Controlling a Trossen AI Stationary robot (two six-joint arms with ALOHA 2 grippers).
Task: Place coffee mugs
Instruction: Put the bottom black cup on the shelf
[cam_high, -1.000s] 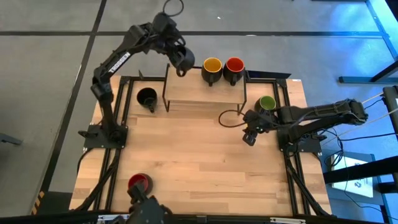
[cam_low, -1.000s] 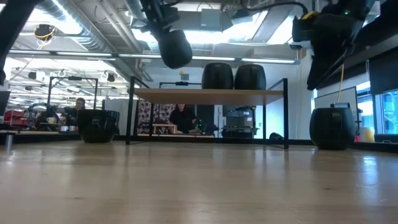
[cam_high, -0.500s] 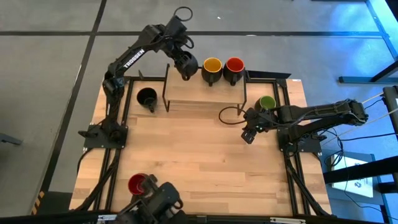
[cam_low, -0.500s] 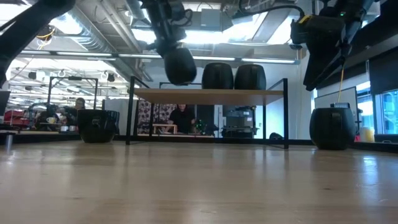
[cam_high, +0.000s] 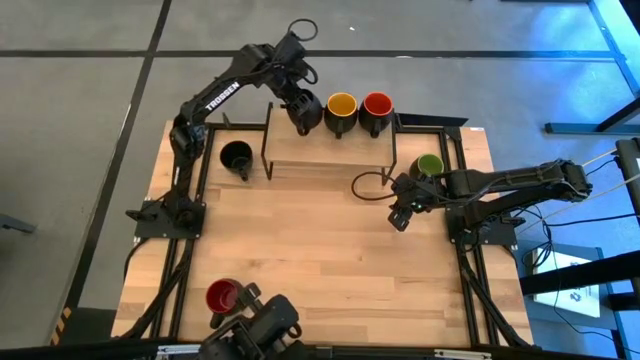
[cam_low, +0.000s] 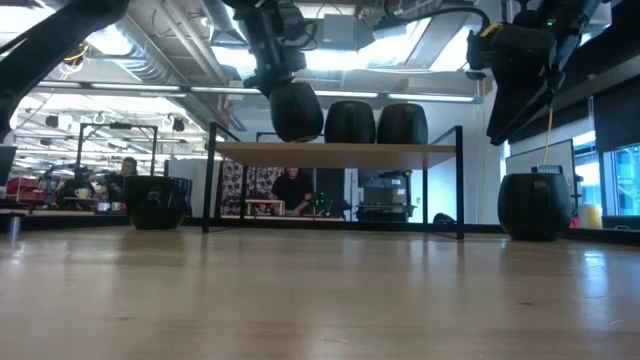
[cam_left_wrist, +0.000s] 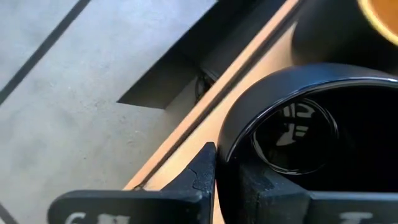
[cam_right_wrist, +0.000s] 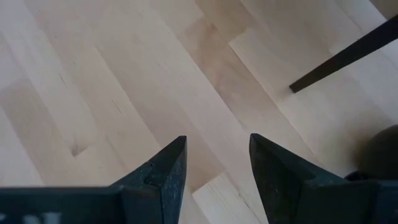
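High view puts the left claw (cam_high: 300, 108) at about twelve o'clock over the table (cam_high: 320, 270), pinched narrow on the rim wall of a black mug (cam_high: 305, 112); that mug sits at the left end of the raised wooden shelf (cam_high: 330, 148), just beside the yellow-orange mug (cam_high: 341, 110), with the red-lined mug (cam_high: 376, 108) next along; in the low view the carried mug (cam_low: 297, 110) appears to meet the shelf top, though whether its full weight is down I cannot tell; the left wrist view shows one finger (cam_left_wrist: 202, 174) outside the glossy wall and the other hidden inside the cup. The right claw (cam_high: 402, 216) hovers at about three o'clock, fingers parted and holding nothing, with bare wood between them in the right wrist view; the green mug (cam_high: 429, 165) stands near it on the table; another black mug (cam_high: 236, 158) stands at ten o'clock beside the shelf, and a red mug (cam_high: 223, 297) at seven o'clock near the front edge.

These mugs look like glazed ceramic; I judge them stiff, fairly weighty for their size, slick under the pads and liable to chip if dropped or knocked together; a pinch across the rim wall, one finger in and one out, seems the surest hold, kept away from the handle side so the cup hangs level; the tight spacing on the shelf calls for a straight release.
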